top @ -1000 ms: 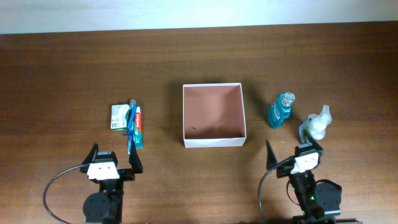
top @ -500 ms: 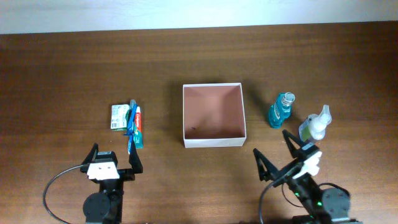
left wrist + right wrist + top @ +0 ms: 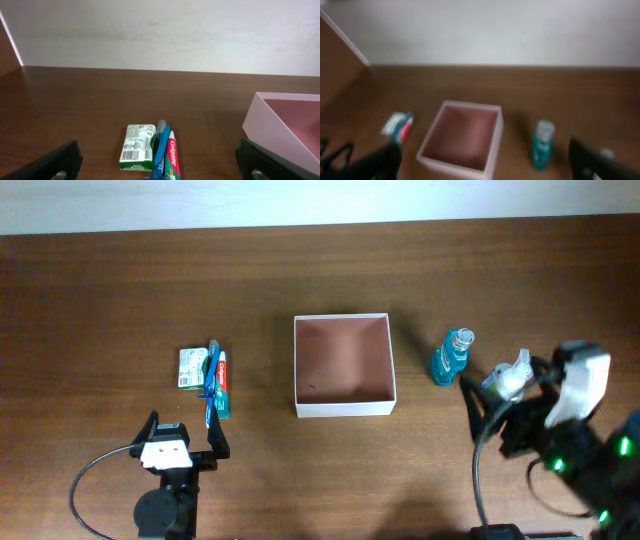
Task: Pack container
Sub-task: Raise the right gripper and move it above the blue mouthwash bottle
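Observation:
The container (image 3: 345,409), a square white-walled box with a reddish-brown inside, stands open in the middle of the table with nothing in it. A blue bottle (image 3: 450,357) and a white pump bottle (image 3: 510,377) stand to its right. A green packet (image 3: 190,368), a toothbrush (image 3: 210,385) and a toothpaste tube (image 3: 221,383) lie to its left. My left gripper (image 3: 185,440) is open, held above the table just in front of the toothpaste (image 3: 172,156). My right gripper (image 3: 505,398) is open and raised over the pump bottle. Its blurred view takes in the container (image 3: 451,167) and the blue bottle (image 3: 541,145).
A pale wall runs along the table's far edge (image 3: 320,225). Bare brown wood lies between the container and the items on each side. The container's near wall (image 3: 270,132) shows at the right of the left wrist view.
My right arm has lifted off the table front and swung right and back, over the pump bottle. The left arm and all objects have stayed put.

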Tool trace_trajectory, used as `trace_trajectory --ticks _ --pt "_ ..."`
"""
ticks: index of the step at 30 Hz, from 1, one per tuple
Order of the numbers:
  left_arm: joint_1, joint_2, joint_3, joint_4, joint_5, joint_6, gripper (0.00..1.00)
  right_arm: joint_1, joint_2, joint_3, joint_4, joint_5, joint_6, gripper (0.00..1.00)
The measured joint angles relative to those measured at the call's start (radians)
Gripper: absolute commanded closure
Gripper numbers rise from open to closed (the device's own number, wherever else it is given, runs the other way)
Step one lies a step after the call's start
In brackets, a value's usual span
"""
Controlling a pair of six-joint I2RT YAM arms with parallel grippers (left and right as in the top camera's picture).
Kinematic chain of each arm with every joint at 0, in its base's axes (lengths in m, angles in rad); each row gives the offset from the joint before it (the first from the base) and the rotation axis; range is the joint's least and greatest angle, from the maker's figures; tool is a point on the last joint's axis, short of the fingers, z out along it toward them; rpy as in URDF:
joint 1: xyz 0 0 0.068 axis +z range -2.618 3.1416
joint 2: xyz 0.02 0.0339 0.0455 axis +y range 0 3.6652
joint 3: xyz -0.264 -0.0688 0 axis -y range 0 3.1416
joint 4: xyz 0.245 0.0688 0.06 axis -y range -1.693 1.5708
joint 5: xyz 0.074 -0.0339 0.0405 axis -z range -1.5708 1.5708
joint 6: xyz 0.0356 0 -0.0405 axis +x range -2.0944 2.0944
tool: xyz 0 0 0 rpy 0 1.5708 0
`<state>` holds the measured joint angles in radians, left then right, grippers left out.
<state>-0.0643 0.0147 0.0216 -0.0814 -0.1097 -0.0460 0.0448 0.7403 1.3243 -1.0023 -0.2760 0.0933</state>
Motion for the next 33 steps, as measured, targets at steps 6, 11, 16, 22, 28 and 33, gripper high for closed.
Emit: trace_trajectory --ticks 6,11,16,22,28,33 --pt "0.000 0.000 0.000 0.000 0.000 0.000 0.01 0.000 0.301 0.282 -0.274 0.049 -0.075 0.02" --pt "0.000 0.000 0.000 0.000 0.000 0.000 0.01 0.000 0.481 0.309 -0.274 0.114 -0.098 0.02" --pt "0.000 0.000 0.000 0.000 0.000 0.000 0.00 0.000 0.629 0.309 -0.254 0.171 -0.104 0.02" --pt "0.000 0.000 0.000 0.000 0.000 0.000 0.01 0.000 0.781 0.309 -0.249 0.202 -0.112 0.20" --pt "0.000 0.000 0.000 0.000 0.000 0.000 0.00 0.000 0.871 0.309 -0.247 0.228 -0.115 0.21" --pt "0.000 0.000 0.000 0.000 0.000 0.000 0.01 0.000 0.925 0.309 -0.230 0.239 -0.116 0.21"
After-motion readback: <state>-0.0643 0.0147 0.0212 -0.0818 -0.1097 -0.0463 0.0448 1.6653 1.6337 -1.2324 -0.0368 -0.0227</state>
